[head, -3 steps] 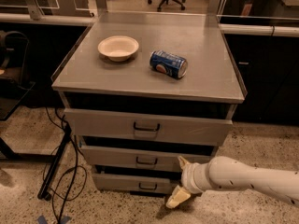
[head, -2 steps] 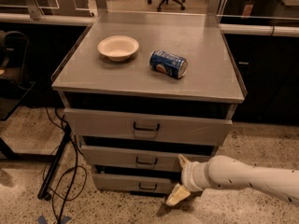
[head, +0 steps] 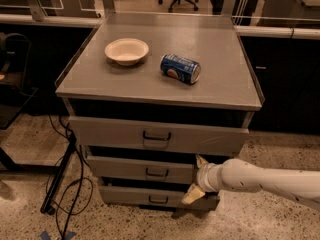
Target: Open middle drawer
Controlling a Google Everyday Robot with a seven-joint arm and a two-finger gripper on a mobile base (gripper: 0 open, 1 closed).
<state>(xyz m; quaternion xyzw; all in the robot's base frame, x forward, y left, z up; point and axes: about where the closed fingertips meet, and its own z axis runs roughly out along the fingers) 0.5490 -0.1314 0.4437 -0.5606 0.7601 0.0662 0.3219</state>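
Observation:
The middle drawer (head: 125, 168) is the low grey front panel between two other drawers of the grey cabinet, with a small dark loop handle (head: 157, 172). A dark gap shows above its panel. My gripper (head: 196, 179) is at the right end of this drawer's front, to the right of the handle and apart from it. Its cream fingers (head: 192, 195) are spread, one at the panel's top edge and one at its bottom edge. It holds nothing. My white arm (head: 260, 178) reaches in from the right.
The taller top drawer (head: 115, 130) has a faint shadow under its handle. The lowest drawer (head: 130, 196) is below. On the cabinet top (head: 220, 79) sit a white bowl (head: 126, 50) and a blue can (head: 180, 68) on its side. Cables (head: 75, 184) lie on the floor to the left.

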